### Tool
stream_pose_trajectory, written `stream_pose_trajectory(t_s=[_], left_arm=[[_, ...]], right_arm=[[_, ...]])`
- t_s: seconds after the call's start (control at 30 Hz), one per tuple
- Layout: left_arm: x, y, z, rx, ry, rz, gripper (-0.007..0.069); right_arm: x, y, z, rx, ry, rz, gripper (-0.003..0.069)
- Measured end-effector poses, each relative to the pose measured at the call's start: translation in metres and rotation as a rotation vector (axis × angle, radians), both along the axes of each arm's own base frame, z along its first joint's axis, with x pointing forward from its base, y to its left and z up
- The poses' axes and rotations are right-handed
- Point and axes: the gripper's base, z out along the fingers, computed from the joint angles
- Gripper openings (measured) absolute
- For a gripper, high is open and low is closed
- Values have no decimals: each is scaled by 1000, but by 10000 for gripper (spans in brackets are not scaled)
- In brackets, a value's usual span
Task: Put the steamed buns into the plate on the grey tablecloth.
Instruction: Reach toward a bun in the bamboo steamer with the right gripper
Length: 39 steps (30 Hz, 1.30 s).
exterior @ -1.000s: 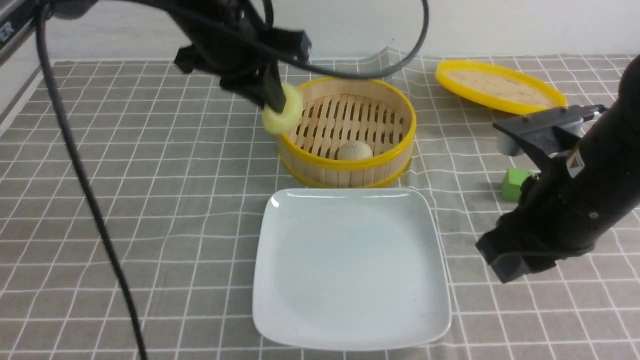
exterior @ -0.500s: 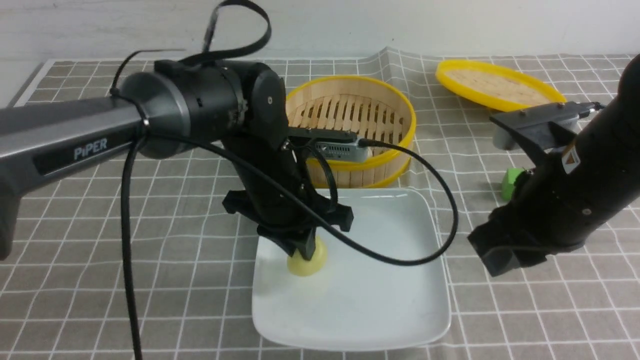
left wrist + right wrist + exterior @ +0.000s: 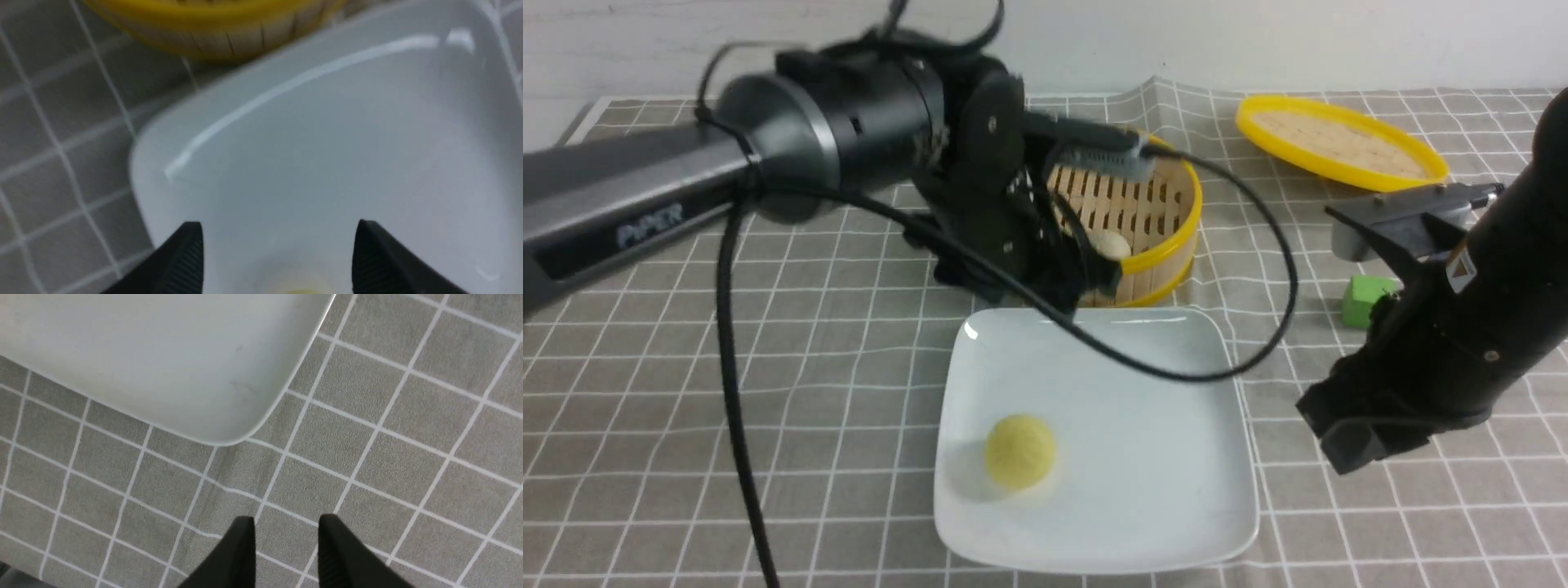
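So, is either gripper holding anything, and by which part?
Nothing. The left gripper and right gripper are empty; the yellow bun lies free on the plate.

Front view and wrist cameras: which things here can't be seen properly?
Beige bun: front view, partly hidden by the left arm and steamer basket rim.
Yellow bun: left wrist view, cut off by the frame edge.
Left gripper: front view, motion-blurred, under its own arm.
Green cube: front view, partly behind the right arm.
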Motion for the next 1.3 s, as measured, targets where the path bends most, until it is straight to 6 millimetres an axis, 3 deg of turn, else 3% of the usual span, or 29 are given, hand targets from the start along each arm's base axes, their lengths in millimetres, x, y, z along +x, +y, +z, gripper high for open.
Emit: stream_pose_trajectory(t_s=[0.03, 0.1, 0.13, 0.2, 0.23, 0.3, 0.47, 0.5, 0.63, 0.8, 0.9, 0.93, 1.1, 1.3], left_arm=[[3, 8, 26, -6, -59, 28, 403], [9, 27, 58, 4, -126, 92, 279], [11, 29, 60, 2, -134, 99, 279], [19, 62, 82, 42, -145, 205, 108], [23, 80, 85, 64, -130, 258, 52], [27, 104, 83, 100, -70, 333, 15], [37, 155, 70, 131, 27, 445, 2], [38, 156, 69, 132, 31, 444, 2], [37, 162, 55, 141, 86, 442, 3], [36, 160, 50, 121, 111, 434, 5], [35, 158, 49, 109, 119, 432, 8], [35, 158, 49, 109, 119, 432, 9], [35, 158, 49, 107, 120, 432, 15], [35, 158, 49, 107, 120, 432, 19]], right_arm=[[0, 0, 0, -4, 6, 1, 238], [1, 0, 1, -19, 25, 14, 238], [1, 0, 0, -24, 33, 19, 238], [8, 4, 1, -43, 58, 44, 238], [17, 9, 1, -47, 61, 56, 238], [31, 17, 1, -44, 55, 60, 238], [88, 48, -3, -9, -16, 56, 239], [91, 50, -4, -5, -25, 55, 239], [143, 78, -1, 60, -153, 43, 292], [172, 94, 3, 97, -224, 42, 406], [188, 103, -13, 99, -240, 39, 477], [189, 103, -15, 97, -238, 39, 479], [209, 110, -61, 57, -252, 31, 492], [212, 112, -66, 70, -259, 30, 412]])
